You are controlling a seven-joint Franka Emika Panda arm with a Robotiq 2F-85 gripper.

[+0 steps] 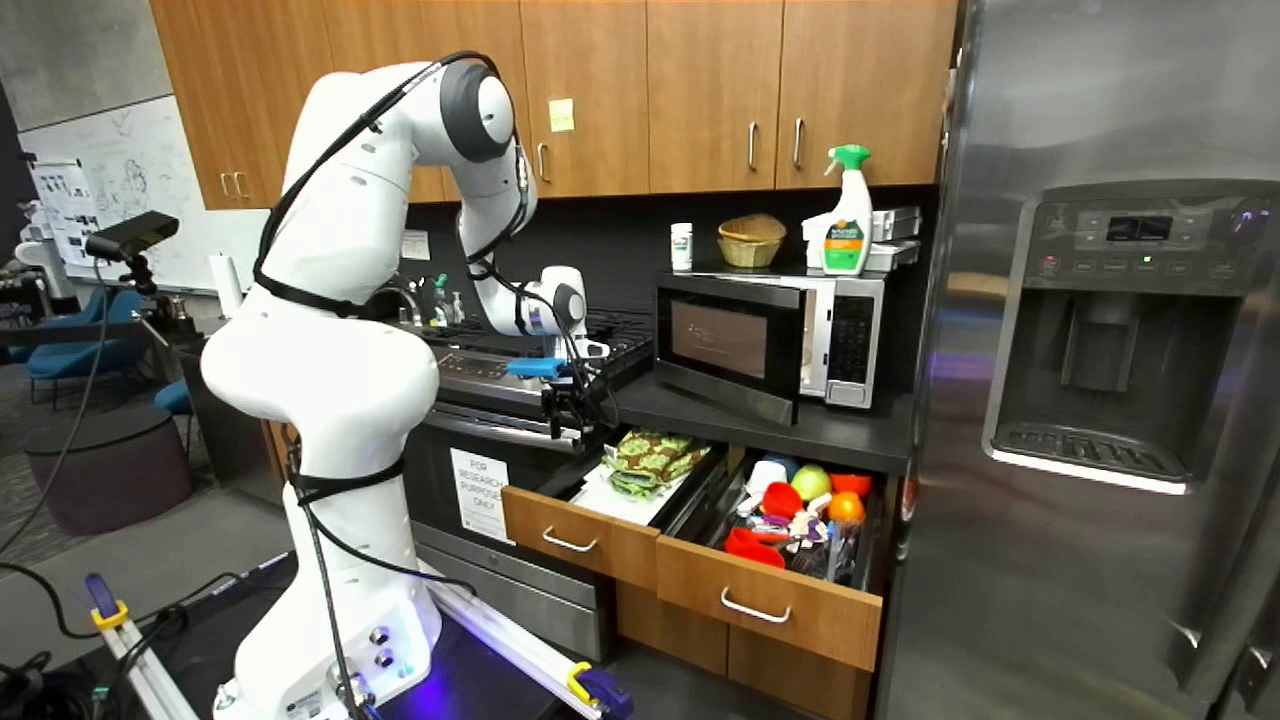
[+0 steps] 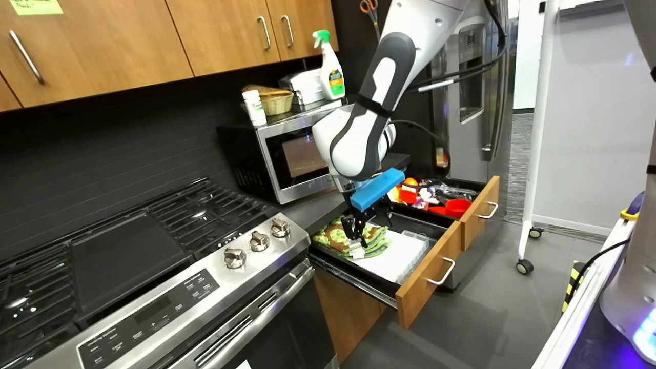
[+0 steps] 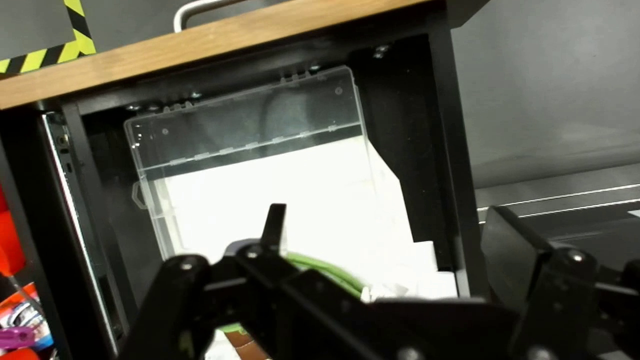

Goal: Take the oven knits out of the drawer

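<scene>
A steel fridge [image 1: 1100, 550] stands at the end of a row of wooden wall cabinets [image 1: 715, 95]. The white arm [image 1: 320, 370] rises in front of the stove [image 2: 169, 287] in an exterior view and bends down at its outer end. The dark desk [image 1: 850, 430] carries the microwave [image 1: 720, 335], whose door is ajar. Under the desk, the drawer [image 1: 615, 550] is pulled out right beside the stove; the neighbouring drawer [image 1: 825, 625], also out, holds a jumble of small things [image 1: 846, 507]. Inside the drawer, white paper [image 2: 392, 256] and a clear plastic case [image 3: 250, 125] overlap.

The end effector [image 3: 386, 207] points down over the drawer, its fingers [image 3: 274, 225] wide apart, with nothing gripped between them. The oven mitts [image 1: 650, 460], green with a brown pattern, lie in the drawer, toward its back and partly over the white paper. The end effector covers part of them in an exterior view; whether it touches them I cannot tell. A spray bottle [image 1: 848, 220], a basket [image 1: 750, 252] and a small white bottle [image 1: 681, 248] stand on the microwave.
</scene>
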